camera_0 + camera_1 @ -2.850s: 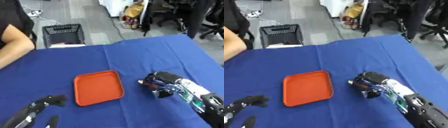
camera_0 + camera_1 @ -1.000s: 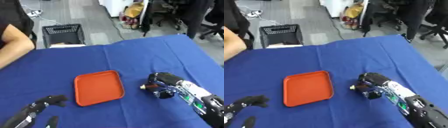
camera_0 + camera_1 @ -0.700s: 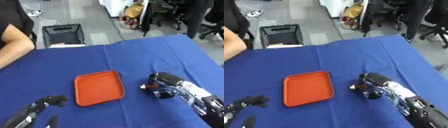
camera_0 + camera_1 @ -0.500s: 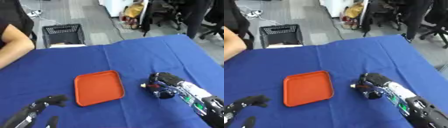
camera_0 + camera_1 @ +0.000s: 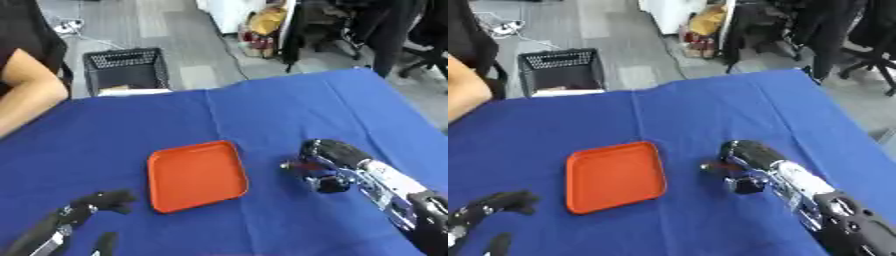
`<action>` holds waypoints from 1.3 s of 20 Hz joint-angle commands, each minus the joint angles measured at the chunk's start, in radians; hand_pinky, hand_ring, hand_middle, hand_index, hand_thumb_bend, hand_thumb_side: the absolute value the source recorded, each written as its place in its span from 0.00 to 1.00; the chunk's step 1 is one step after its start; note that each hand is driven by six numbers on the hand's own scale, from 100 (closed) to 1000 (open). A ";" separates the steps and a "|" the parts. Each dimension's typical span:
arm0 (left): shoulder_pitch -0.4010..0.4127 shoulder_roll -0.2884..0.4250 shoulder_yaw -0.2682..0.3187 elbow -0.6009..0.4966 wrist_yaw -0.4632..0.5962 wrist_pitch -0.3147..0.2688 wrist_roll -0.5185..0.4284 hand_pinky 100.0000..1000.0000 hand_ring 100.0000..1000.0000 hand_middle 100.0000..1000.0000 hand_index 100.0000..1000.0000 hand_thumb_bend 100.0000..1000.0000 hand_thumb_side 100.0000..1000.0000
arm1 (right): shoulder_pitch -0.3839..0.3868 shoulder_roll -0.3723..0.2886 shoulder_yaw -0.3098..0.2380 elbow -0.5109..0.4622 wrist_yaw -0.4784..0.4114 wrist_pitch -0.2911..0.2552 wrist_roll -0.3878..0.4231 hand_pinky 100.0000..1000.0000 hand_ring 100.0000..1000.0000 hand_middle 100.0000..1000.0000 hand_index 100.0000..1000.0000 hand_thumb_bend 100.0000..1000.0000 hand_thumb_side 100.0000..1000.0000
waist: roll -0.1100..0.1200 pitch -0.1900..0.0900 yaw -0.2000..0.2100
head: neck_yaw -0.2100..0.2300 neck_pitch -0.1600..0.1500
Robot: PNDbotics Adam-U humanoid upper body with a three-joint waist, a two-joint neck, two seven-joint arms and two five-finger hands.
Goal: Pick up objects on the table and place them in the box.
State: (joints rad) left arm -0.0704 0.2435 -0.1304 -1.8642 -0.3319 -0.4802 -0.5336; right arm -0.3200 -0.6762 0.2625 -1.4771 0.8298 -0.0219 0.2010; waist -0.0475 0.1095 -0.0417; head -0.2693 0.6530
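An orange tray (image 5: 195, 175) with a low rim lies flat on the blue table (image 5: 262, 110), near the middle. Just right of the tray, my right hand (image 5: 325, 159) is low over the cloth, its black and silver forearm running off to the lower right. Its fingers are curled, and a small reddish thing (image 5: 711, 167) shows at their tips on the tray side; I cannot make out what it is. My left hand (image 5: 94, 202) rests at the lower left corner with relaxed fingers, holding nothing. No loose objects show on the cloth.
A black wire basket (image 5: 127, 70) stands on the floor beyond the table's far left edge. A person's bare arm (image 5: 26, 97) reaches in at the far left. Office chairs stand on the floor at the upper right.
My right hand has barely shifted beside the tray, and has curled a little more. The tray and my left hand have not moved.
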 commanded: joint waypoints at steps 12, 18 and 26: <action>-0.001 0.002 -0.001 -0.009 0.001 -0.004 -0.003 0.89 0.73 0.83 1.00 0.00 0.68 | -0.099 -0.033 -0.003 -0.123 -0.029 -0.001 0.020 0.59 0.69 0.65 0.46 0.00 0.00 | 0.000 -0.011 0.000 | -0.006 -0.008; -0.002 0.001 -0.003 -0.008 0.002 -0.005 -0.006 0.89 0.73 0.83 1.00 0.00 0.69 | -0.175 0.002 0.030 -0.128 -0.030 -0.022 0.046 0.59 0.69 0.65 0.46 0.00 0.00 | -0.001 -0.012 0.004 | -0.010 -0.008; -0.005 -0.002 -0.004 -0.008 0.006 -0.004 -0.005 0.89 0.74 0.84 1.00 0.00 0.68 | -0.284 0.080 0.081 -0.081 -0.007 -0.060 0.077 0.59 0.69 0.65 0.46 0.00 0.00 | 0.000 -0.009 0.016 | -0.019 -0.008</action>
State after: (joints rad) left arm -0.0677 0.2431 -0.1308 -1.8587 -0.3307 -0.4835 -0.5374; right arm -0.5815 -0.5928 0.3437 -1.5566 0.8177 -0.0751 0.2759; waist -0.0487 0.1095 -0.0252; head -0.2753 0.6528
